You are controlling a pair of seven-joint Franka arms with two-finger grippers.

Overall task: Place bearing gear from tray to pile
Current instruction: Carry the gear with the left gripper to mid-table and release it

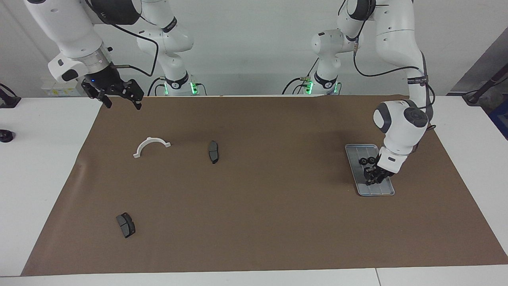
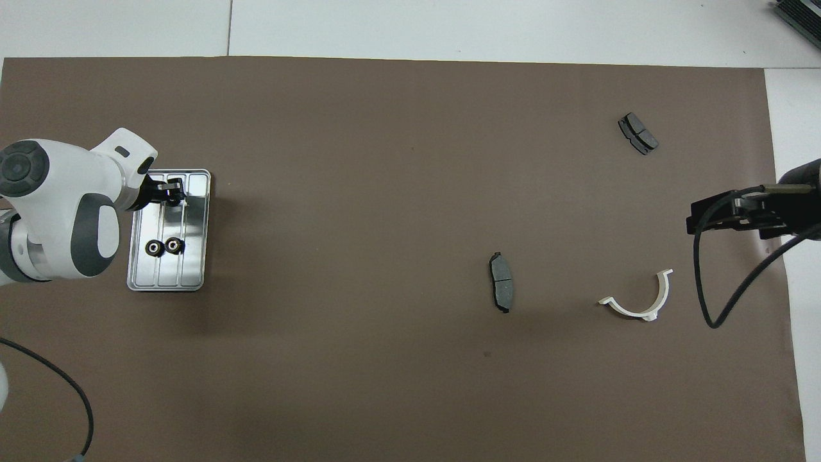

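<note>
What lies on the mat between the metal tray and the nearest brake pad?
Nothing: in the overhead view, the brown mat is bare between the tray and the brake pad.

Brown mat (image 1: 254,222) covers most of the white table (image 1: 39,167), creased along its nine o'clock edge in the facing view. Small black round object (image 1: 5,136) sits on bare tabletop at nine o'clock, off the mat. Dark ribbed item (image 2: 802,16) is cut off at one o'clock in the overhead view.

A white worktop (image 1: 47,167) carries a brown mat (image 1: 254,222) nearly edge to edge; a pale wall (image 1: 254,47) rises along 1 long edge.
</note>
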